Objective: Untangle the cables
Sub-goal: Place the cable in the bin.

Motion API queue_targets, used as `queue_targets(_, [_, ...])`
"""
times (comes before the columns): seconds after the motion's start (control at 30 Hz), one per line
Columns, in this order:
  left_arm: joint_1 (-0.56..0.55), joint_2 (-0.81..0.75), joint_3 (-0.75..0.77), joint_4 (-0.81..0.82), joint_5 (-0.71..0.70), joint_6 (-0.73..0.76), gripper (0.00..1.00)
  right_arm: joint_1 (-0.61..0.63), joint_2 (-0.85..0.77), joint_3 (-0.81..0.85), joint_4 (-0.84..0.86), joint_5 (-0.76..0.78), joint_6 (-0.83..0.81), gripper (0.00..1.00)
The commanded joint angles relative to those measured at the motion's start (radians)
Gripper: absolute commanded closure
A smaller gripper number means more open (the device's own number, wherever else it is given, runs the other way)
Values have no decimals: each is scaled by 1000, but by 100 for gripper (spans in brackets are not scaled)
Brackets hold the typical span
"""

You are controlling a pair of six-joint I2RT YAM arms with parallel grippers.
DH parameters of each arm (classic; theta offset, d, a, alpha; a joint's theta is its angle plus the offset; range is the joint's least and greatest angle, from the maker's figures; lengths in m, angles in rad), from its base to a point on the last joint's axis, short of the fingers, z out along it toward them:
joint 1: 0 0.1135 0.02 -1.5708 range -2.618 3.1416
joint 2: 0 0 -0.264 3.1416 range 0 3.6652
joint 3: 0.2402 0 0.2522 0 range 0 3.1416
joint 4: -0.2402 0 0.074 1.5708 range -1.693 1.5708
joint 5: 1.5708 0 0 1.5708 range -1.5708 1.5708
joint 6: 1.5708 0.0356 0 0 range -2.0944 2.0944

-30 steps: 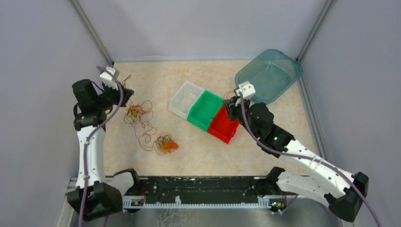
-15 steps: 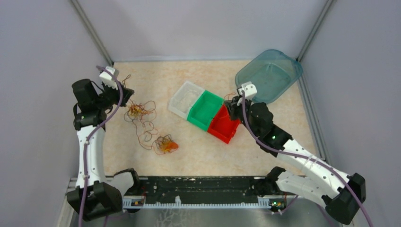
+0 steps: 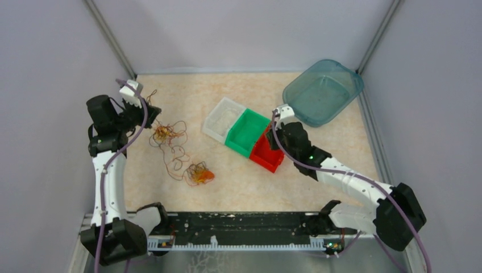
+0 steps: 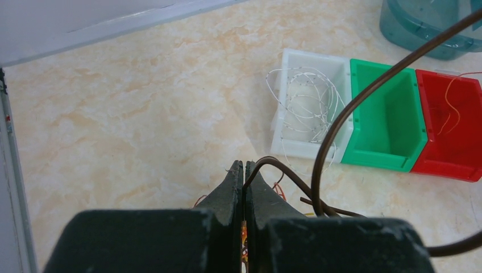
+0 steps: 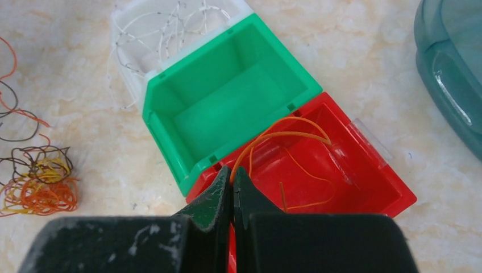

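Cables (image 3: 198, 174) lay in a loose orange, yellow and brown tangle on the worktop (image 3: 239, 182), well to the left of the green bin (image 3: 247, 132) (two clumps joined by trailing strands). The left fingers (image 4: 230, 190), farther left of that bin than the tangle, were clenched on a brown strand (image 4: 320, 170) that rose from their tips and looped close past the wrist camera. The right fingers (image 5: 221, 190) were pressed together over the near rim of the red bin (image 5: 364, 187), which touched the green bin's right side. An orange strand (image 5: 295, 135) inside it started at their tips; whether it was pinched could not be told. A white bin (image 3: 223, 118) holding pale wire touched the green bin's other side.
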Motion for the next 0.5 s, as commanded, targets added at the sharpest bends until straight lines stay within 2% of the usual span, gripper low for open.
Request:
queue_targets(0.0, [0, -3, 29, 13, 17, 1, 100, -19, 71, 9, 57, -10, 41, 100])
queue_targets(0.2, [0, -3, 37, 7, 19, 3, 100, -51, 168, 16, 70, 0, 77, 100])
queue_targets(0.3, [0, -1, 41, 6, 17, 5, 100, -60, 202, 28, 66, -6, 79, 91])
queue_targets(0.47, [0, 2, 45, 5, 23, 3, 100, -64, 212, 53, 28, 17, 84, 61])
